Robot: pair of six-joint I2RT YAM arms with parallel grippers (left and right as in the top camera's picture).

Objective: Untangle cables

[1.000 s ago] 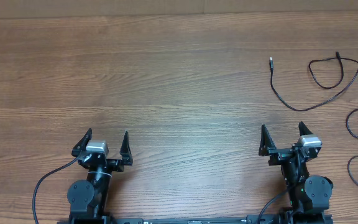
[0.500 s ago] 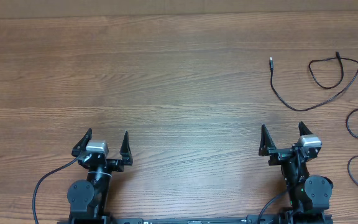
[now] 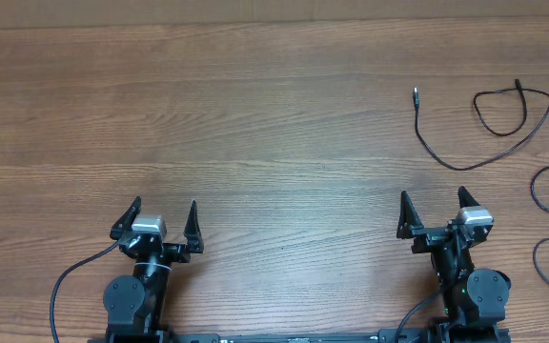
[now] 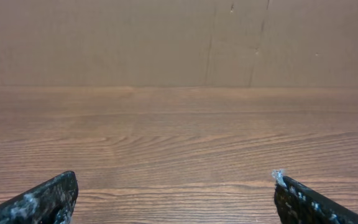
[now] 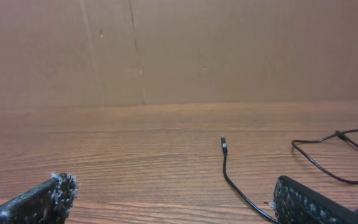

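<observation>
At the near edge of the brown wood-grain desk [image 3: 255,114], the black left arm base [image 3: 127,300] and black right arm base [image 3: 479,291] stand well apart. Any lettering on their housings is too small to read. A thicker black wire [image 3: 58,291] curves from the left base over the desk.

Just ahead, the left claw [image 3: 165,203] has its 2 fingers spread fully wide with nothing between them. In the left wrist view its scuffed black fingertips [image 4: 42,202] frame only bare wood. The right claw [image 3: 433,192] is equally wide open and holds nothing. Its fingertips [image 5: 36,202] sit low at the corners of the right wrist view.

Beyond the right claw lies a thin black single-strand cable [image 3: 419,133]. Its nearest bend is close to the claw's right finger but apart from it. Its small silvery plug tip [image 3: 416,94] points away from the robot. Its other end curls into 1 loose loop further right.

More thin black looped cables [image 3: 533,188] lie at the desk's right edge, cut off by the frame, well apart from both claws.

At the far side stands a plain tan board wall [image 4: 104,37].

Compared with 1 second ago, nothing differs. Both claws are in the same spots, just as wide, and every cable lies as it did.
</observation>
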